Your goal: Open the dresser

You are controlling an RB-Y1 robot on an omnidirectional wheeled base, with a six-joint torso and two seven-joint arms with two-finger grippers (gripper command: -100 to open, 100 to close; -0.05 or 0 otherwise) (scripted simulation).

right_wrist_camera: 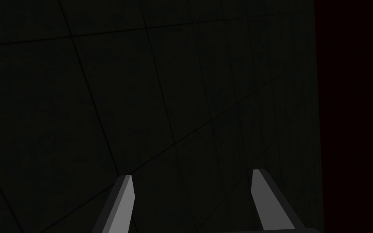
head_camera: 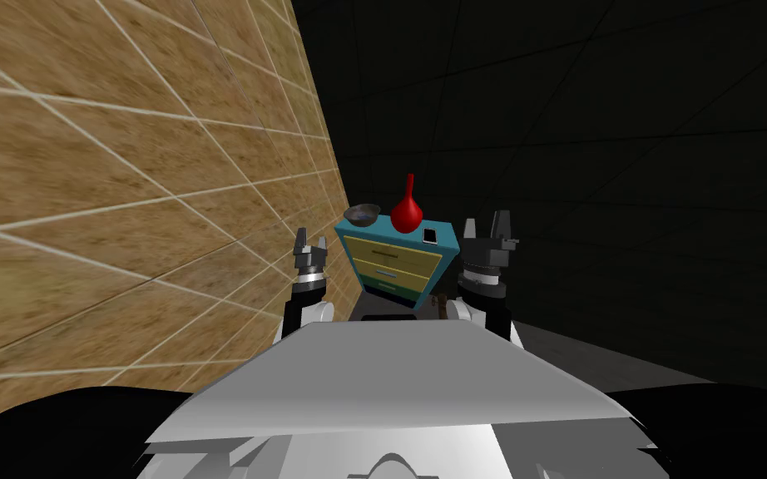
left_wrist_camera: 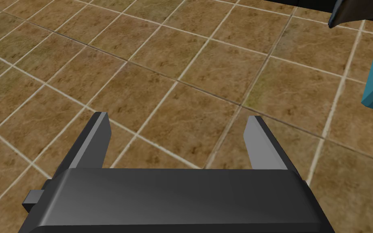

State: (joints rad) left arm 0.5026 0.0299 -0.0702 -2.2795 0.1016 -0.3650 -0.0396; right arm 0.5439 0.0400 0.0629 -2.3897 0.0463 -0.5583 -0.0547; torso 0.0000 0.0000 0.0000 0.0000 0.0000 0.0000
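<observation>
Barely started, tbh. Dresser (head_camera: 396, 268) stands ahead, between both grippers, red vase (head_camera: 406, 213) on top, drawers all look shut. Left gripper (head_camera: 309, 246) and right gripper (head_camera: 490, 226) spread open, empty, nowhere near the handles. Approach, grab and pull all left.

You've got 1 dresser (head_camera: 445, 249) w/ 3 drawer fronts (head_camera: 383, 251): 2 yellow, 1 green. On its top, 3 items: 1 bowl (head_camera: 362, 214) at the left edge, 1 red vase (head_camera: 406, 214) mid, 1 small flat dark item (head_camera: 430, 235) nr the right edge.
</observation>
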